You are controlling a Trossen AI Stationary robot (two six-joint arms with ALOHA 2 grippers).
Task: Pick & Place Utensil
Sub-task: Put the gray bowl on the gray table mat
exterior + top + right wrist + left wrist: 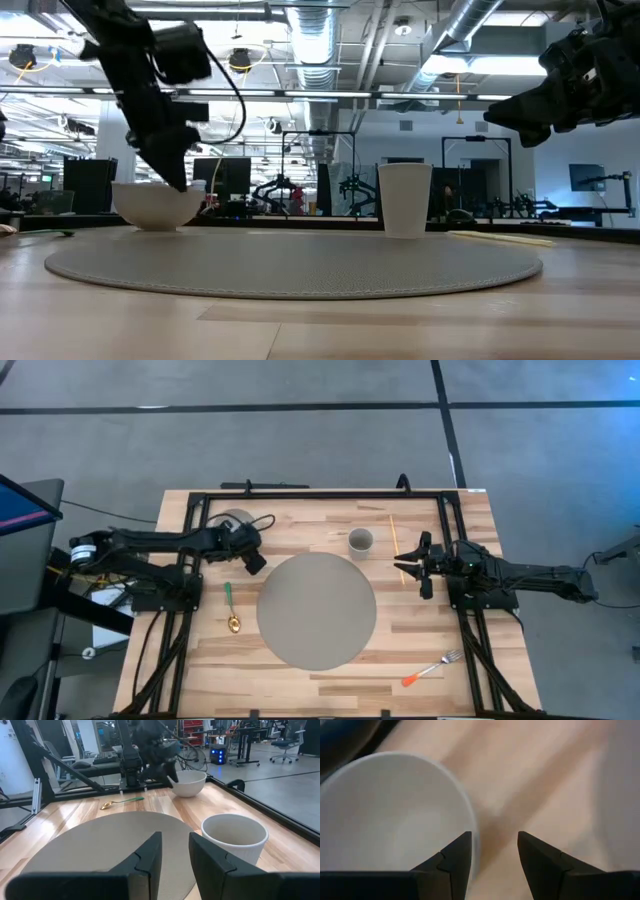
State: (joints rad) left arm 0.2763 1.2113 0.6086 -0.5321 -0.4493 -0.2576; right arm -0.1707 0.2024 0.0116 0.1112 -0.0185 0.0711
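A spoon (230, 610) with a green handle and a gold bowl lies flat on the wood left of the round grey mat (316, 610); it also shows in the right wrist view (120, 801). A fork (431, 669) with an orange handle lies near the table's near right corner. My left gripper (255, 560) (495, 855) hangs open above the wood, just beside the white bowl (390, 815) (158, 205), holding nothing. My right gripper (422, 567) (175, 851) hovers open, raised over the table's right side, facing the white cup (234, 837) and the mat.
The white cup (360, 541) stands at the mat's far edge. Yellow chopsticks (395, 538) lie right of it, by my right gripper. The bowl (232, 523) sits at the far left. A black frame (320, 493) borders the table.
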